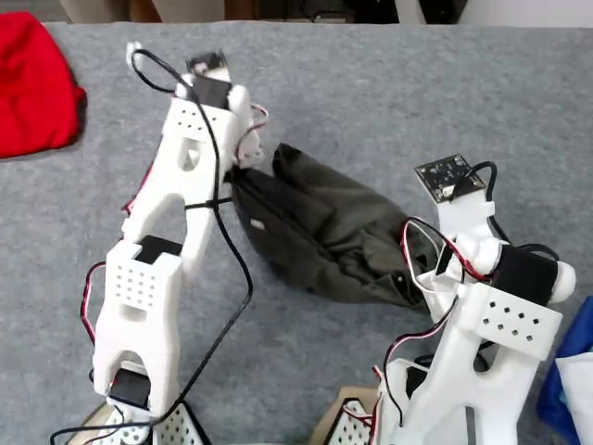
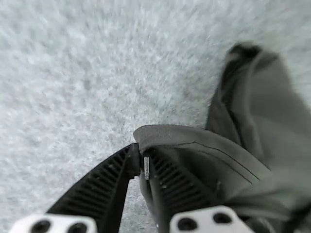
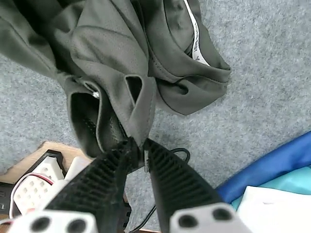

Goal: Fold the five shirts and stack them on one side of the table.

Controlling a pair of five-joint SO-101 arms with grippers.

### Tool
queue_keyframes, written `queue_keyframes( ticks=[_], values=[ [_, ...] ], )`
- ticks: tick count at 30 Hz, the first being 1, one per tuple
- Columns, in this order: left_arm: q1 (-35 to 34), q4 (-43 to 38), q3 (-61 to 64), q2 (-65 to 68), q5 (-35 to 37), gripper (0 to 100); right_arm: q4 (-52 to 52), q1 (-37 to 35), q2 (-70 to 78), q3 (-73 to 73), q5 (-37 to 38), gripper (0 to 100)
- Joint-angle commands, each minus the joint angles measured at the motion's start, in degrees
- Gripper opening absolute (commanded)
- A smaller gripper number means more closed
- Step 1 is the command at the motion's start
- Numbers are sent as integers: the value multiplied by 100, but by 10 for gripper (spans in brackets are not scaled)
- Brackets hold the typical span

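1. Arms: two white, perforated-shell arms stand side by side over the grey felt-like table cover [image 1: 389,83]. Count: one left arm [image 1: 176,232], one right arm [image 1: 491,324].

2. Left claw [image 2: 142,154]: both black ribbed fingers are pressed together on a folded hem of the single dark olive-grey fabric shirt [image 1: 315,222]. The hem bulges just past the fingertips. The rest of the garment trails off to one side of the claw, and bare table cover lies on the other side.

3. Right claw [image 3: 140,144]: the two fingers are closed, pinching a bunched fold at the opposite end of the same shirt. From the tips, the cloth rises in loose creases. One collar opening with one white neck label [image 3: 197,46] lies farther out from the claw.

4. Shirt position: the garment is crumpled, not flat, and stretches between the two claws across the middle of the table. One end meets each claw.

5. Other textiles, counted:
- One bright red soft fabric item [image 1: 32,83] lies well apart from the left claw, at the table's far corner on that arm's side.
- One blue fabric item [image 3: 272,165] lies near the right claw, on the side away from the left arm. It is separate from the shirt.
- One pale turquoise piece [image 3: 291,187] and one white piece [image 3: 272,208] sit against the blue item. Whether these are separate garments cannot be told.
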Motion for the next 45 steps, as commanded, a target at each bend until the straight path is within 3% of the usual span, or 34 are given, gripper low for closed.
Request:
queue_keyframes(
  ticks=[1, 7, 22, 27, 36, 40, 45],
  values=[
    [-334, 176, -941, -426, -396, 19, -141, 119, -154, -110, -26, 27],
    [-1125, 176, -765, -1727, -1178, 19, -413, 40, -119, -681, -492, 27],
    [-2989, 167, 1389, -4971, -2971, 19, -1697, -347, -119, -1824, -985, 27],
    [-3411, 167, 1635, -5833, -3042, 19, -1837, -426, -119, -2651, -1345, 24],
    [-3455, 167, 1705, -7749, -3077, 19, -2259, -1130, -119, -4286, -2004, 5],
    [-3455, 167, 2259, -8295, -3191, 19, -2277, -1710, -110, -4189, -2330, 5],
    [-3455, 158, 3367, -8813, -3525, 19, -2207, -3371, -101, -2686, -2804, 9]
  ],
)
